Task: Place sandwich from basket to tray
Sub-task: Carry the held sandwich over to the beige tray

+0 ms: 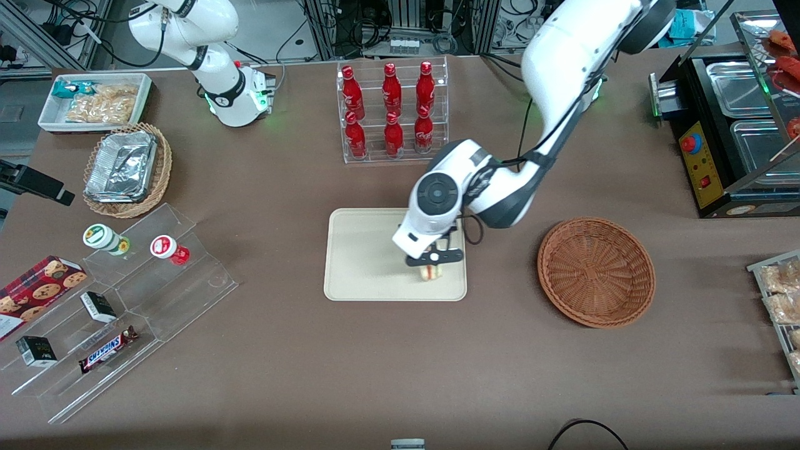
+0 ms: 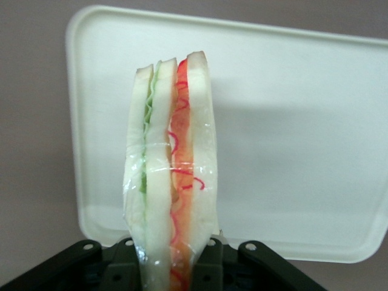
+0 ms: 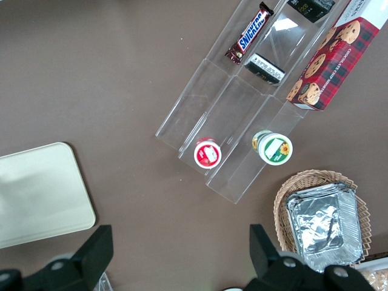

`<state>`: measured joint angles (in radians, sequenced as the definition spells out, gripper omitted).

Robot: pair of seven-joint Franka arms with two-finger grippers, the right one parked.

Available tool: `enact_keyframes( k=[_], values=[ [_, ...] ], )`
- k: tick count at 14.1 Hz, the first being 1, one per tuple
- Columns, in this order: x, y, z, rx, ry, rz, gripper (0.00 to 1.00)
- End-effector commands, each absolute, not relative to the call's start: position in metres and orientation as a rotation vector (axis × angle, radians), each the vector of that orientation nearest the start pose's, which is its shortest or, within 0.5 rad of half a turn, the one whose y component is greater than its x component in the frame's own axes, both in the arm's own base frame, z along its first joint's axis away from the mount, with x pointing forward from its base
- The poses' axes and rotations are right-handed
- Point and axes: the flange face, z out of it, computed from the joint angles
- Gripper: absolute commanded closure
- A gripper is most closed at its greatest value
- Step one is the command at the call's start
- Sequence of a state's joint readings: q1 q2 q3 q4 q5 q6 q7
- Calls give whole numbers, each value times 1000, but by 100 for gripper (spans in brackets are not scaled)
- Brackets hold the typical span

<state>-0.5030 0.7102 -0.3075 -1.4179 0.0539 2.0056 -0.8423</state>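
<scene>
My gripper hangs over the cream tray, at the tray's end nearest the basket, and it is shut on the sandwich. In the left wrist view the plastic-wrapped sandwich, white bread with green and red-orange layers, stands on edge, pinched between the black fingers of my gripper, with the tray below it. I cannot tell whether the sandwich touches the tray. The reddish-brown wicker basket lies empty toward the working arm's end of the table.
A clear rack of red bottles stands farther from the front camera than the tray. Toward the parked arm's end are clear stepped shelves with snacks, a tan wicker basket of foil trays and a white box of snacks. A black appliance stands at the working arm's end.
</scene>
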Motion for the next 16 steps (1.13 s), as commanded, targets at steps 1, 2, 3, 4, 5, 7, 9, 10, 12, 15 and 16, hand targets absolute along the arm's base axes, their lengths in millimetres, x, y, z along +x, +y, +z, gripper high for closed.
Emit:
enact_keyframes(
  k=[1,2,3,4,5,7,9,10,12,15,16],
  values=[
    [513,-527,281,-3186,-21,261,81],
    [512,-531,278,-3187,-12,264,81],
    [506,-538,274,-3185,7,270,80],
    [505,-543,268,-3182,18,269,79],
    [502,-545,260,-3162,44,251,79],
    [503,-546,251,-3149,54,241,75],
    [504,-546,245,-3146,57,247,73],
    [503,-546,244,-3144,57,250,69],
    [504,-545,244,-3142,57,247,56],
    [505,-544,245,-3137,64,235,2],
    [506,-543,244,-3109,90,179,0]
  ],
)
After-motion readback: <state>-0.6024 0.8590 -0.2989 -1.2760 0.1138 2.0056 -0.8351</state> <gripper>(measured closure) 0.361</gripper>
